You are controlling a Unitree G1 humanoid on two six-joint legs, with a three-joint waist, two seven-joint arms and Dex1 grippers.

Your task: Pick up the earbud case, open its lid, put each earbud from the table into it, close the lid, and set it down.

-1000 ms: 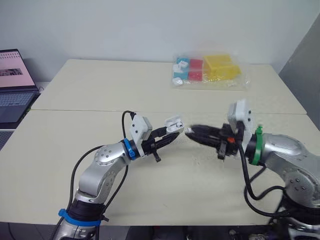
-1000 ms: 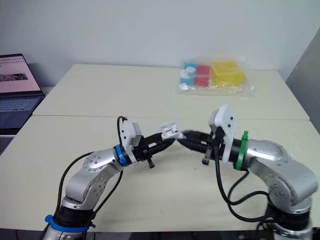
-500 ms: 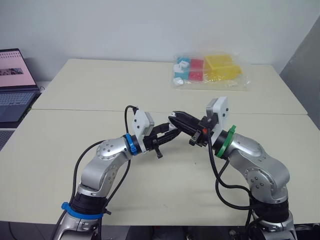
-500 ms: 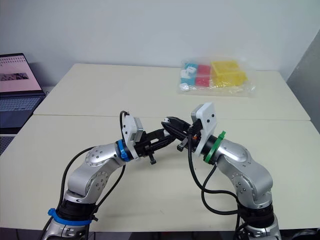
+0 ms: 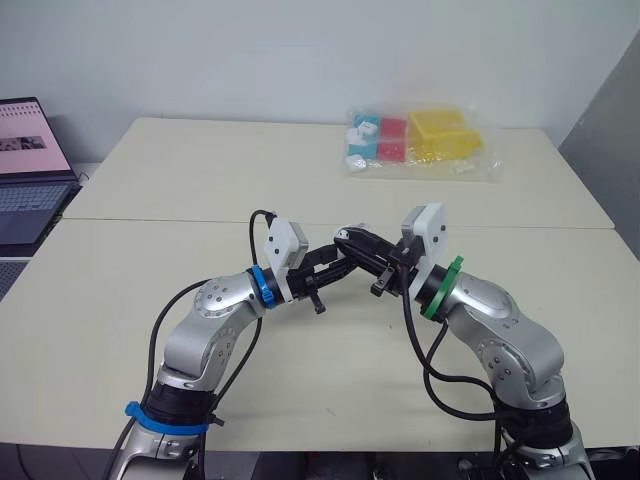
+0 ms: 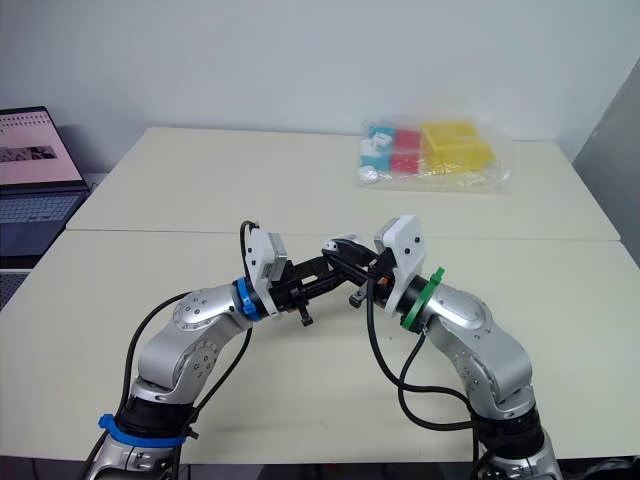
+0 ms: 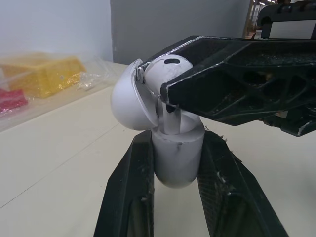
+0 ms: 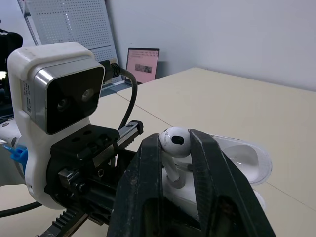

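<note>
My left gripper (image 7: pixel 177 144) is shut on the white earbud case (image 7: pixel 177 160), held upright above the table's middle with its lid (image 7: pixel 127 106) swung open. My right gripper (image 8: pixel 175 144) is shut on a white earbud (image 8: pixel 174 139). That earbud (image 7: pixel 165 73) sits over the case's mouth with its stem reaching down into it. In the left eye view the left gripper (image 5: pixel 333 264) and right gripper (image 5: pixel 352 242) meet tip to tip above the table. I cannot tell whether another earbud lies inside the case.
A clear plastic bag (image 5: pixel 420 140) of yellow, red and blue boxes lies at the table's far right. An open laptop (image 5: pixel 28 170) stands on a separate surface at the left. The cream table (image 5: pixel 180 180) has a seam across its middle.
The right gripper has swung left with the earbud, from a gap beside the case to right over its open mouth. The left gripper has risen slightly with the case.
</note>
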